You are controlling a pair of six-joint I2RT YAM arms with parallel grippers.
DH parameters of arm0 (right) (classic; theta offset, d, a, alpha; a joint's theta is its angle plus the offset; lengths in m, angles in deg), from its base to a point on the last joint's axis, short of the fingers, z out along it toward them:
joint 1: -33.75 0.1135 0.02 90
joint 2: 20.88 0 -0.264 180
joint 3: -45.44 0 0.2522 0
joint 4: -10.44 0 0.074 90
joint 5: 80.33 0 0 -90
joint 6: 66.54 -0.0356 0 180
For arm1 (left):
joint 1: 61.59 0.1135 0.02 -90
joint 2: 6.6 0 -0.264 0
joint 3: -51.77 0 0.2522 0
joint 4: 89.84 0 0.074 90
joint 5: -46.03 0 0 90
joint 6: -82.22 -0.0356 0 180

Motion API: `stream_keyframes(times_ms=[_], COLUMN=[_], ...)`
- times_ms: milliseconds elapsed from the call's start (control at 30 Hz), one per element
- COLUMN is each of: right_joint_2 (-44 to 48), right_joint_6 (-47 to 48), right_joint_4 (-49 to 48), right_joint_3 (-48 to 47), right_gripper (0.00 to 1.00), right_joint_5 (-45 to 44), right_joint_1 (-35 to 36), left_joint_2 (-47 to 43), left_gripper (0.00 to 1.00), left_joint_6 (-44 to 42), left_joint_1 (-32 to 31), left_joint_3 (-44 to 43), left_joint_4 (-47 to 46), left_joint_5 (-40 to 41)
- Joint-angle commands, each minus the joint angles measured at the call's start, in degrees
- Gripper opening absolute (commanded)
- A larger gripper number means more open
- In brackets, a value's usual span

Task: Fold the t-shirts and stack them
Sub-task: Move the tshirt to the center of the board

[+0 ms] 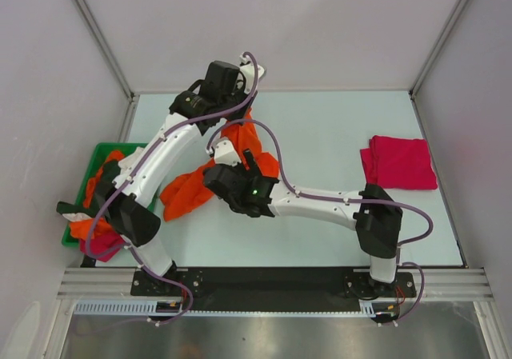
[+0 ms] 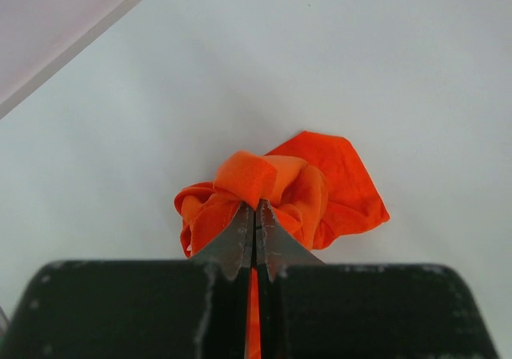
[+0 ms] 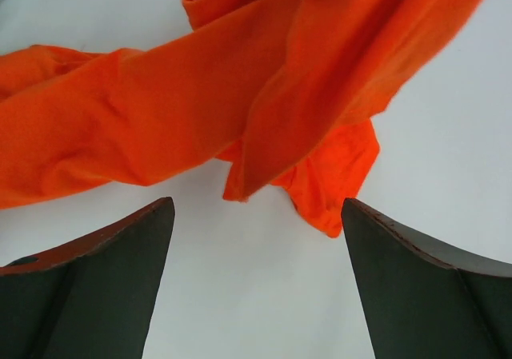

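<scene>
One orange t-shirt [image 1: 188, 193] held, one magenta t-shirt [image 1: 398, 162] folded.

Bright orange t-shirt [image 1: 188, 193] bunched, partly lifted mid-table, magenta-red t-shirt [image 1: 398, 163] folded flat at right

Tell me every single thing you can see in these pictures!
orange t-shirt: one, bright orange, unfolded, trailing across the left middle of the table, one end pinched up
folded t-shirt: one, magenta-red, on the table's right side
clothes in the bin: count unclear, orange and magenta-red, heaped
bin: one, green, at the table's left edge
table: one, pale
left arm: one, white and black, reaching to the far side
right arm: one, white and black, reaching left
left end effector: one, dark, shut on the orange t-shirt
right end effector: one, dark, open above the orange t-shirt
</scene>
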Motion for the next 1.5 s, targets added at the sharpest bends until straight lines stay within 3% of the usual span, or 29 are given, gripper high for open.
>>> stream_keyframes(times_ms=[0, 400, 900, 967, 1000, 1033, 1167, 1467], right_joint_2=[-1.5, -4.4, -5.4, -5.8, -5.9, -6.2, -5.8, -4.7], right_joint_6=[0.8, -1.6, -3.7, -4.3, -4.7, -4.9, -5.4, -5.7], right_joint_4=[-2.9, -1.6, -0.5, -0.6, -0.5, -0.6, -0.9, 0.1], right_joint_3=[-4.7, -5.9, -3.5, -3.2, -3.1, -2.8, -2.6, -2.5], right_gripper=[0.91, 0.86, 0.84, 0.81, 0.76, 0.65, 0.48, 0.56], right_joint_5=[2.6, 4.8, 4.7, 5.1, 5.2, 5.3, 4.0, 0.7], right_joint_1=[0.6, 1.8, -3.4, -3.4, -3.5, -3.4, -3.0, -2.9], left_joint_2=[-2.2, -2.6, -4.9, -5.0, -5.0, -5.0, -5.1, -5.3], left_gripper=[0.0, 0.0, 0.0, 0.0, 0.0, 0.0, 0.0, 0.0], left_joint_6=[-0.8, -0.3, -1.1, -1.1, -1.1, -1.1, -1.3, -1.1], left_joint_1=[-0.2, -0.2, -0.2, -0.2, -0.2, -0.2, -0.2, -0.2], left_joint_3=[-3.0, -2.2, -0.1, -0.1, 0.0, 0.0, 0.2, 0.6], left_joint_4=[-1.4, -1.2, -1.2, -1.1, -1.1, -1.2, -1.1, -1.1], left_joint_5=[0.0, 0.1, 1.6, 1.7, 1.7, 1.7, 2.0, 2.1])
